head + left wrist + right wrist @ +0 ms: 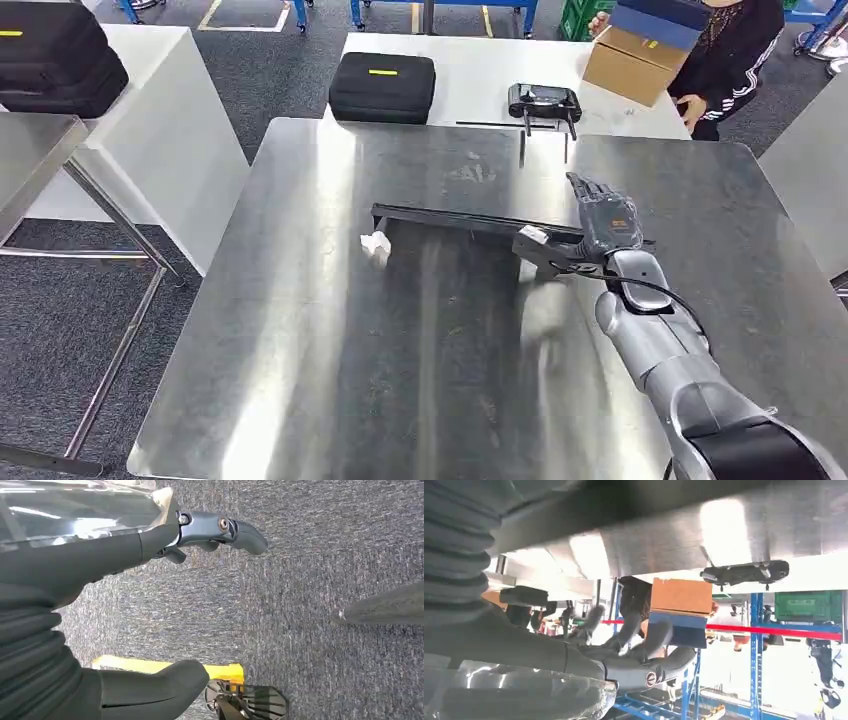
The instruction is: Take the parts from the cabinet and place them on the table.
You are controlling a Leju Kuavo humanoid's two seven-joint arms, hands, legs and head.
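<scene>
Grey carpet runs around a steel table (300, 330) that fills most of the head view, its brushed top streaked with glare. Across the middle of the frame a long black part (450, 220) lies flat on the steel, running from centre left toward the right, where the right hand (605, 222) sits over its end; a pale-tipped bracket at that end juts out just left of the wrist, and the hand covers the part's last stretch, but the fingers do not clasp it. A small white scrap (376, 245) lies on the steel just below the part's left end. Behind, at the top of the frame, a white table (470, 70) carries a black case (382, 86), a black controller (543, 101) and a cardboard box (630, 62) with a person (735, 50) beside it, cut off by the upper edge. Another black case (55, 55) sits at the upper left, partly out of frame. In the left wrist view the left hand (165, 540) hangs over the carpet, thumb and fingers spread with nothing between them; a yellow strip (150, 666) and a dark metal piece at the lower centre are too cropped to identify. The right wrist view is turned and glary, with fingers (644, 665) curled loosely before blurred blue racking.
</scene>
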